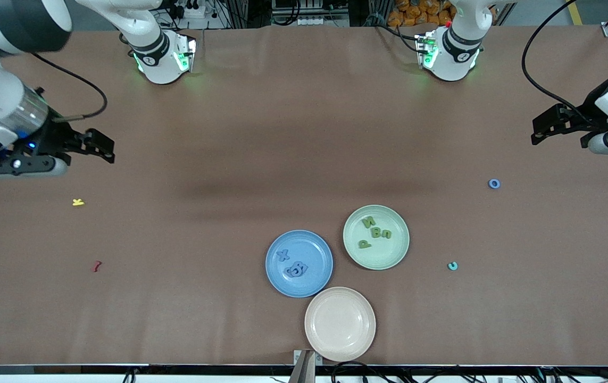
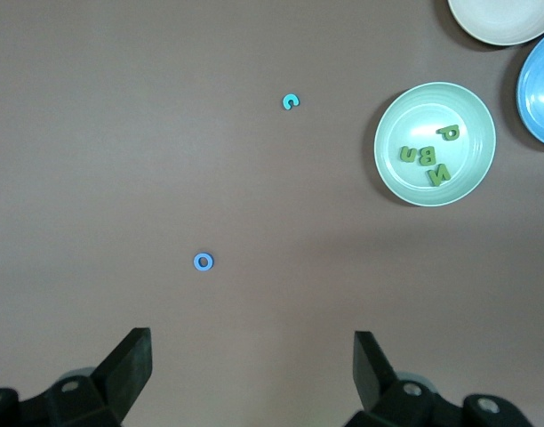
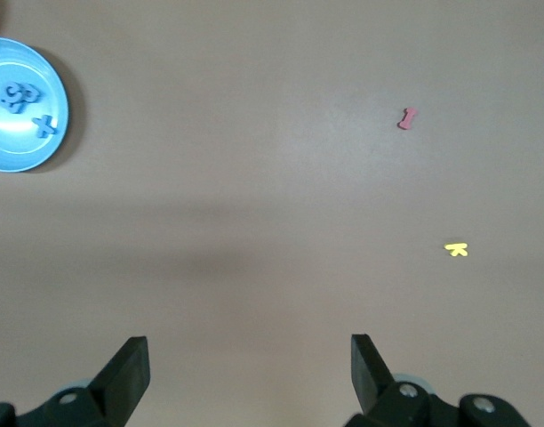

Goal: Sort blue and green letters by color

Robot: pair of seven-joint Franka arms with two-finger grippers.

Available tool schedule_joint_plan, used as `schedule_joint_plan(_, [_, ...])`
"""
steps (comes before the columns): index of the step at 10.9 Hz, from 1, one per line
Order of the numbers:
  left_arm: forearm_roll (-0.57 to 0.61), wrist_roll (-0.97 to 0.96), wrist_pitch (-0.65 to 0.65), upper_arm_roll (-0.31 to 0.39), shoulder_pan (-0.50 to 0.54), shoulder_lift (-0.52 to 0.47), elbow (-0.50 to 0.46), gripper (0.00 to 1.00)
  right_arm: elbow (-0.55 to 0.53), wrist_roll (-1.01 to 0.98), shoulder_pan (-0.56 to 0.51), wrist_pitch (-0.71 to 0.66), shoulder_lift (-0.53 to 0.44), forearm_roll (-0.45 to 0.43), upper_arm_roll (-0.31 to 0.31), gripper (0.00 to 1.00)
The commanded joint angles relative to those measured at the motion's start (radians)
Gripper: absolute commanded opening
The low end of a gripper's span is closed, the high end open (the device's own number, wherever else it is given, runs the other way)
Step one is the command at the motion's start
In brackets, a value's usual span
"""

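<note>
Lowest in frame, empty round beige plate point(image 1: 340, 323); blue letters point(image 1: 294, 267) plated above it, green letters point(image 1: 374, 233) plated right-centre; left gripper point(image 1: 558, 130) and right gripper point(image 1: 86, 146) hang open at the frame's edges.

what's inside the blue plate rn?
In the blue plate: a blue X lying alone, and a pile of overlapping blue letters; the overlap hides how many and which.

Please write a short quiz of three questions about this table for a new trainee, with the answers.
1. True or false: the cream plate holds letters.
2. Which plate holds the green letters?
3. Which loose piece lies nearer the front camera: the blue ring letter or the teal letter?

Key
1. False, it holds none.
2. The green plate.
3. The teal letter.
</note>
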Motion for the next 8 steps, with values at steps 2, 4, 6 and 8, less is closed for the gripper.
schedule_joint_plan(2, [0.017, -0.017, 0.009, -0.004, -0.001, -0.003, 0.000, 1.00, 0.161, -0.068, 0.011, -0.133, 0.008, 0.007, -0.055, 1.00])
schedule_joint_plan(4, [0.017, -0.018, 0.009, -0.004, -0.001, -0.003, 0.001, 1.00, 0.163, -0.053, 0.010, -0.165, 0.007, 0.007, -0.055, 1.00])
schedule_joint_plan(6, [0.016, -0.018, 0.009, -0.004, 0.001, -0.005, 0.001, 1.00, 0.184, -0.052, 0.010, -0.191, 0.007, 0.012, -0.063, 1.00])
schedule_joint_plan(8, [0.017, -0.018, 0.009, -0.004, 0.001, -0.005, 0.000, 1.00, 0.213, -0.052, 0.011, -0.209, 0.008, 0.014, -0.075, 1.00])
